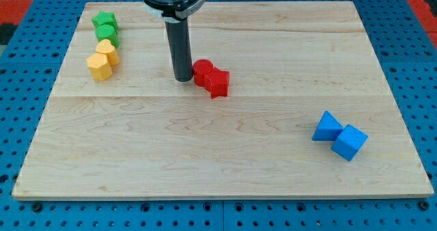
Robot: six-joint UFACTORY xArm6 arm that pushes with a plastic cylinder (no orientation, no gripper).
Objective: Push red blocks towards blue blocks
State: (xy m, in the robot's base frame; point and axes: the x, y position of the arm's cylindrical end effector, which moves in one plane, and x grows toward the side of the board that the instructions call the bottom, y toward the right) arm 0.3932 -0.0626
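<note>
My tip [183, 78] seemingly touching red blocks [210, 78]

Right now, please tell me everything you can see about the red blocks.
The red blocks are two glossy, plastic-looking pieces that touch each other just above the middle of the wooden board. The one toward the view's left looks rounded, like a cylinder; the other looks star-shaped. Both lie flat. My tip stands directly at their left side, against or almost against the rounded one. The blue blocks lie far off toward the view's lower right.
</note>
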